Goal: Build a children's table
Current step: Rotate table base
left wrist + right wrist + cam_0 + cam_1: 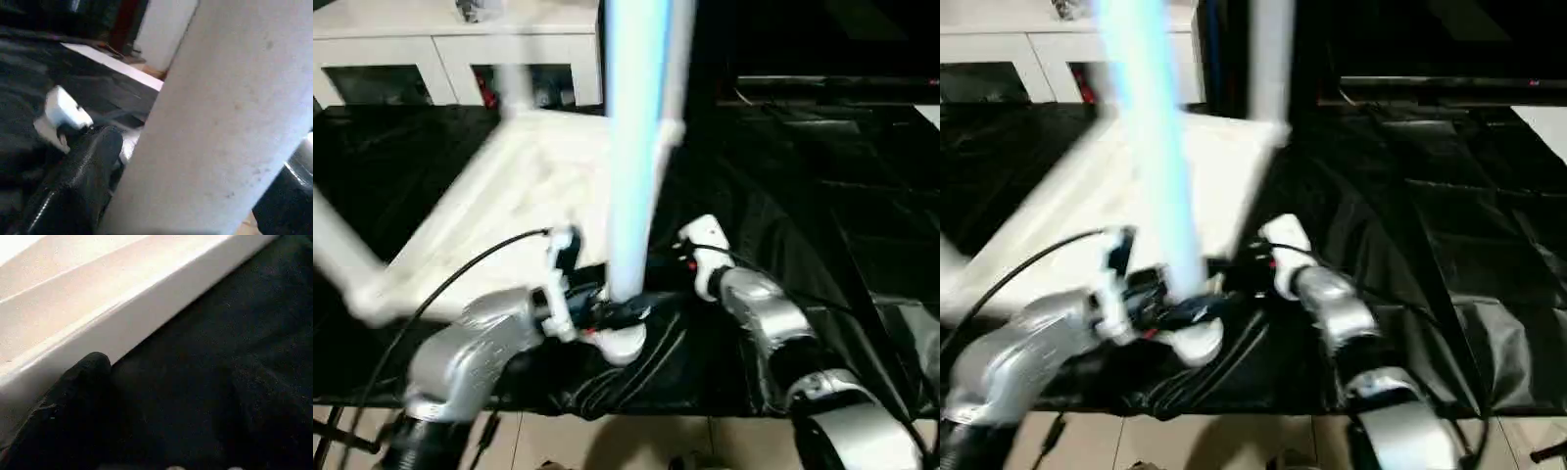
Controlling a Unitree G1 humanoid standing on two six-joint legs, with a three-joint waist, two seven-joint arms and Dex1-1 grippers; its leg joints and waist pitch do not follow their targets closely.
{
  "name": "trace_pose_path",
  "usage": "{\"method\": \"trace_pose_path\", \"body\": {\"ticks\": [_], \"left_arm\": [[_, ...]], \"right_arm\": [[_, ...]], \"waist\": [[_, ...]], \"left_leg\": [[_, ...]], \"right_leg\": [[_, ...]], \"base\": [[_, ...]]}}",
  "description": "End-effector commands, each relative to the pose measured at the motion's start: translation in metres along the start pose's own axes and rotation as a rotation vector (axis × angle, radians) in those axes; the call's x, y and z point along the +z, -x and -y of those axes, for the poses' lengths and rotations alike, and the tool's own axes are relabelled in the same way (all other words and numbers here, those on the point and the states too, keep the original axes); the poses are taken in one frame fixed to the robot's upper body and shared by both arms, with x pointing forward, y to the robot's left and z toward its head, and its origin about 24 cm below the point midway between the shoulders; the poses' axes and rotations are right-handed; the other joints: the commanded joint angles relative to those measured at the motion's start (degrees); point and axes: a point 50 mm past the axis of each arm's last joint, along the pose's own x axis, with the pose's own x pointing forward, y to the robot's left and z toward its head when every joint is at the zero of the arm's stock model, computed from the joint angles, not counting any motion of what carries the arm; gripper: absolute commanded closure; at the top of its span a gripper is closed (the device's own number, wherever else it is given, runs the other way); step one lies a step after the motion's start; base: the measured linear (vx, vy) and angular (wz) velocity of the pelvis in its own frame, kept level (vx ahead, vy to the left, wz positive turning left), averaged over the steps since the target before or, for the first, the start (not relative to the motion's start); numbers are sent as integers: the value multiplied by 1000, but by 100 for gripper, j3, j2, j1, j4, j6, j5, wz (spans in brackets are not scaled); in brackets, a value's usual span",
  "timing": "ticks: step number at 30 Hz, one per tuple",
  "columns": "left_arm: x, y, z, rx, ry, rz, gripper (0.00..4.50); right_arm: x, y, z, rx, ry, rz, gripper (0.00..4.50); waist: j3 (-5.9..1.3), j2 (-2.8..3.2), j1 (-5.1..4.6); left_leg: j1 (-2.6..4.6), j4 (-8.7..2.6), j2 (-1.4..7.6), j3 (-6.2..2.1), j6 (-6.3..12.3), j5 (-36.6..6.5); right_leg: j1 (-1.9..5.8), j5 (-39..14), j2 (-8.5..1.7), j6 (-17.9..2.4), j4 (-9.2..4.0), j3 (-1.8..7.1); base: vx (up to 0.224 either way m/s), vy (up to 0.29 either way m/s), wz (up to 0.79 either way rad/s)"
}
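white plastic, no writing readable. your left gripper [607, 315] stands open around one upright leg [636, 147] at its foot. your right gripper [680, 262] stands spread, empty, beside the tabletop [529, 196] edge on black cloth [783, 196]. four legs visible.

One tabletop [524, 186], four legs [636, 147] standing in its sockets, one cabinet [450, 54], two end effectors [607, 313].

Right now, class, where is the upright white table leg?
In the left eye view, the table leg rises at centre, at the tabletop's near right corner socket, between the two end effectors.
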Motion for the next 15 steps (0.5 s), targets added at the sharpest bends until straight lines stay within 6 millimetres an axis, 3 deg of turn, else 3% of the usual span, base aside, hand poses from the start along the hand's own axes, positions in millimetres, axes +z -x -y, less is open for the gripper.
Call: {"method": "trace_pose_path", "body": {"ticks": [1, 5, 6, 7, 10, 13, 15], "left_arm": [[1, -12, 2, -13, -33, -6, 48], [1, -21, -13, 97, -128, -30, 48], [1, -21, -13, 102, -132, -31, 48], [1, -18, -18, 138, -149, -40, 48], [1, -3, -30, 220, -245, -86, 48], [0, 2, -30, 221, -258, -103, 48], [-4, 15, -30, 223, -311, -171, 48]], "right_arm": [[11, -12, -22, 105, 32, 37, 0], [13, -7, -8, 28, 34, 55, 0], [13, -7, -7, 23, 35, 55, 0], [14, -5, -2, -10, 31, 62, 0], [14, 7, 17, -83, 8, 91, 0], [12, 13, 23, -95, 9, 92, 0], [9, 25, 33, -110, 25, 89, 0]], "waist": [[-390, -13, 67], [-413, 10, 105], [-413, 39, 112], [-410, 16, 105], [-415, 23, 123], [-392, 24, 156], [-396, 20, 164]], "left_leg": [[-9, -427, 244, -70, 278, -917], [10, -404, 245, -67, 361, -800], [8, -405, 248, -74, 362, -787], [-3, -406, 251, -74, 358, -806], [17, -409, 256, -77, 353, -862], [41, -426, 271, -68, 272, -1004], [19, -431, 272, -79, 233, -994]], "right_leg": [[372, -860, -394, -1529, -438, 213], [378, -588, -397, -1598, -423, 200], [381, -536, -401, -1612, -415, 197], [392, -515, -405, -1613, -416, 188], [387, -603, -409, -1612, -431, 177], [369, -827, -406, -1574, -438, 159], [391, -857, -417, -1521, -428, 160]], "base": [[0, 0, 0], [0, 0, 0], [0, 0, 0], [0, 0, 0], [0, 0, 0], [0, 0, 0], [0, 0, 0]]}}
